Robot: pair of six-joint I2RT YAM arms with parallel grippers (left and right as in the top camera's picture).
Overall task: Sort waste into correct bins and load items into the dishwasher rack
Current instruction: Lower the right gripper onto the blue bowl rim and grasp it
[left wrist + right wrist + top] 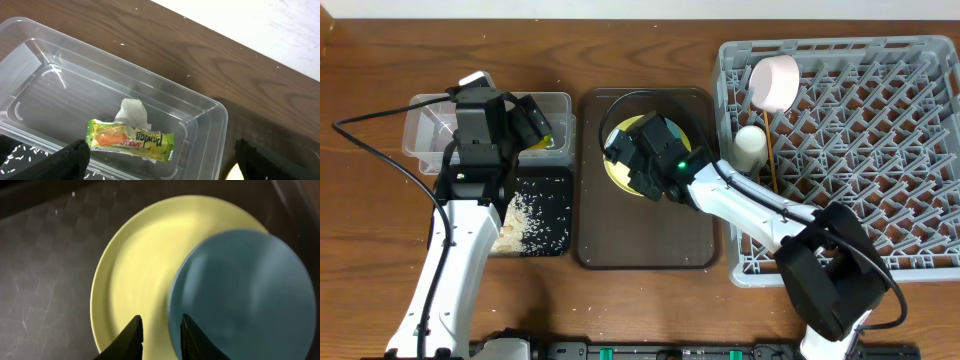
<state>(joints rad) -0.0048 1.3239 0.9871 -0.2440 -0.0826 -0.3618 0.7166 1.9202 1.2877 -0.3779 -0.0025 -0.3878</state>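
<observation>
The light blue bowl rests on the yellow-green plate, toward its 4 o'clock side. The right gripper has its fingers narrowly apart at the bowl's 8 o'clock rim; I cannot tell if they grip it. The bowl looks rigid, glossy and slippery, so pinch the rim squarely. The left gripper has its fingers spread wide.

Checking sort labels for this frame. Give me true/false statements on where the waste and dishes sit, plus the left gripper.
1. The green-and-orange snack wrapper lies in the clear plastic rectangular tub. True.
2. The small white cup is in the tub too. False: it is in the grey plastic lattice rack.
3. The light blue bowl sits on the yellow-green round plate. True.
4. The crumpled white tissue lies on the plate. False: it is in the tub, against the wrapper.
5. The left gripper is shut on the wrapper. False: it hangs open above the tub, holding nothing.
</observation>
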